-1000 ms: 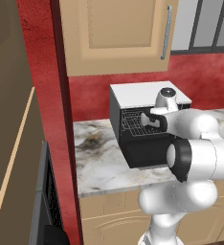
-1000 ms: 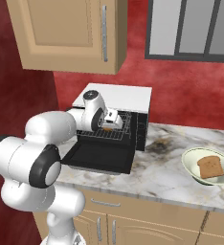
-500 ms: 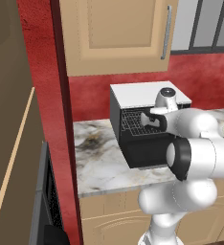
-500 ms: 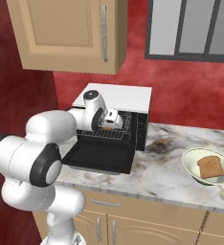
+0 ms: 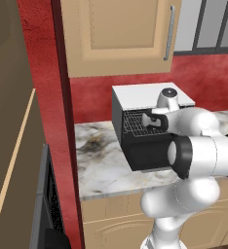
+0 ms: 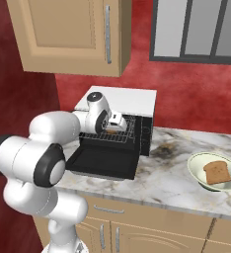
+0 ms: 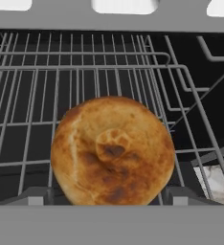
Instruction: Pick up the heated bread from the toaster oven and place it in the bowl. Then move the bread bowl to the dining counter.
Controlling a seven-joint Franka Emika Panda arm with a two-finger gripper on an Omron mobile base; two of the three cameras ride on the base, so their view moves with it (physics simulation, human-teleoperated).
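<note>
Bread (image 7: 113,150): round browned bun on wire rack (image 7: 37,95), inside toaster oven (image 6: 118,129).
Gripper (image 6: 112,123): at oven mouth, fingers spread either side of bun.
Bowl (image 6: 214,172): 3 o'clock of oven, w/ toast slice (image 6: 217,172).

No legible text, label, brand, number or sign appears on any surface. The boxy black toaster oven with a flat white top (image 6: 121,123), the tan wooden wall cabinet (image 6: 73,34) and the veined grey-white marble countertop (image 6: 162,173) all carry plain, unmarked faces.
</note>
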